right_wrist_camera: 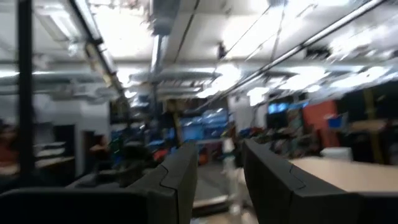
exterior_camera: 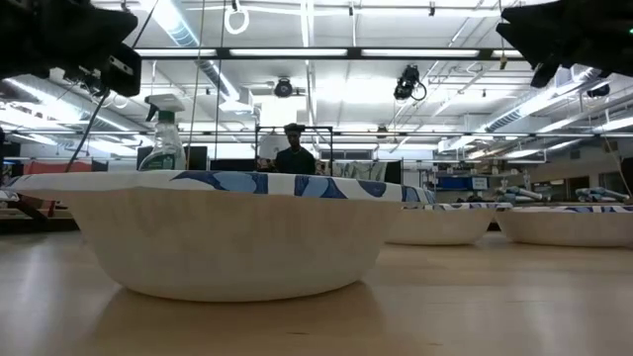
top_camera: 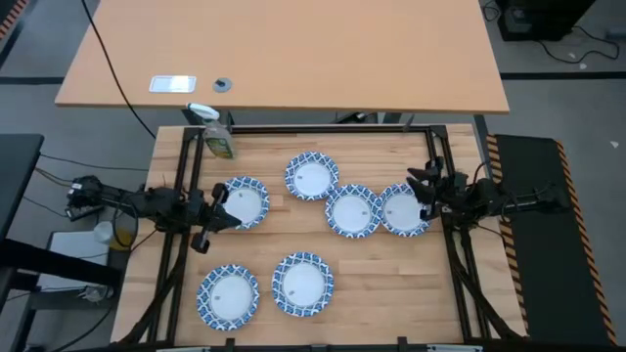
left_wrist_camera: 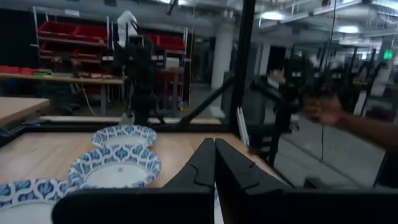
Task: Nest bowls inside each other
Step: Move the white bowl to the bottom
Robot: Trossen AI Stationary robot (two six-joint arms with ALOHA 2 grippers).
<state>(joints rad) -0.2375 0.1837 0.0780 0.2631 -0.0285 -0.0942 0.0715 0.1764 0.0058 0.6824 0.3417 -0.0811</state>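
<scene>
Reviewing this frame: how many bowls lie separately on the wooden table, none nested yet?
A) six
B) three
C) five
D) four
A: the high view shows six bowls lying singly, at and; some rims touch or overlap slightly, but none sits inside another.

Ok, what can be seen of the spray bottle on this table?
The spray bottle stands upright at the table's far edge, on the left arm's side, touching no bowl. It has a white trigger head and a clear green-tinted body with a yellow-green label; it looks like plastic. The low view shows it behind the nearest bowl. Neither gripper is near it.
</scene>
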